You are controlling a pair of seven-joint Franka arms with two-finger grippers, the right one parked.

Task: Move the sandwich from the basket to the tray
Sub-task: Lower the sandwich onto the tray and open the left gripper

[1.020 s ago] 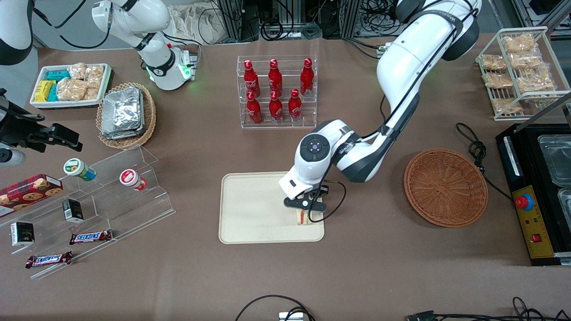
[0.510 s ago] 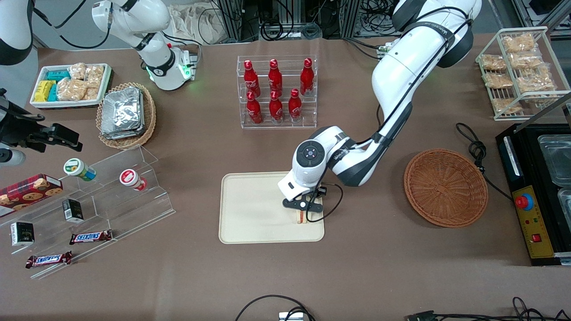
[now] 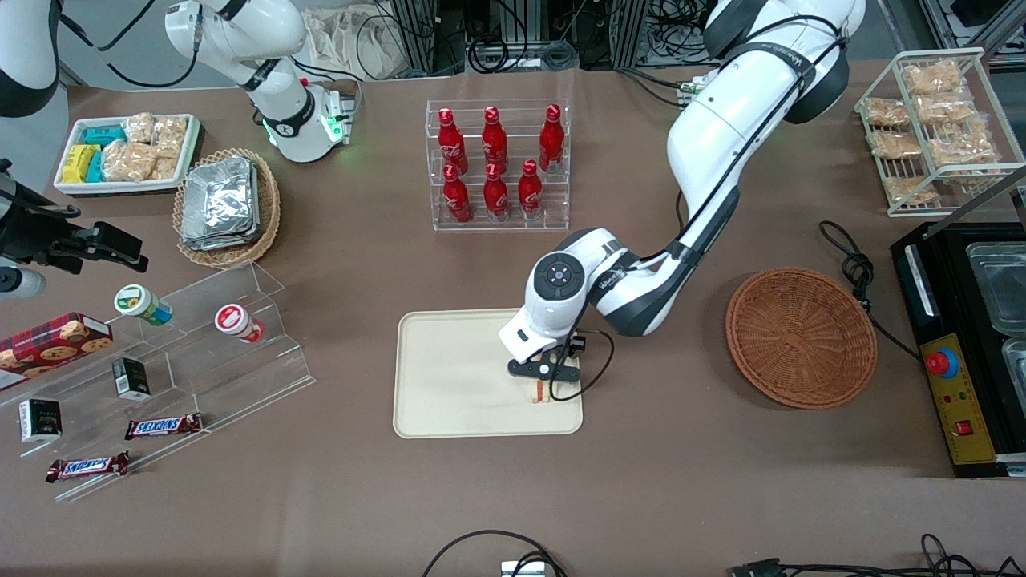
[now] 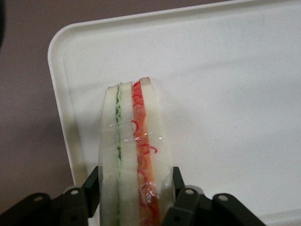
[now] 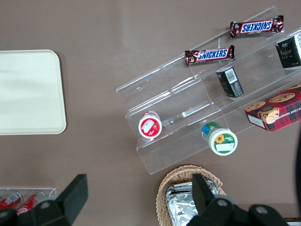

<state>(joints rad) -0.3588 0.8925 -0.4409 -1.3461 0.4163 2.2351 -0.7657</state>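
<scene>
The clear-wrapped sandwich (image 4: 134,155), white bread with green and orange-red layers on edge, is clamped upright between the black fingers (image 4: 186,200) of the tool (image 3: 545,385) over a corner of the smooth cream tray (image 3: 457,377). Whether its base touches the tray is hidden by the tool. The round woven basket (image 3: 800,336) is seen on the brown desk (image 3: 641,481) toward the working arm's end, well apart from the tray.

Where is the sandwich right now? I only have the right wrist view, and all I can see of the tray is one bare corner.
Observer: On the tray, at its end nearer the basket.
Operator: Released yet?
Observer: No, the end effector is shut on the sandwich, a finger against each bread face.
Operator: Lying flat?
Observer: No, standing on edge, filling layers facing the wrist camera.
Operator: Anything left in the basket?
Observer: Nothing.
</scene>
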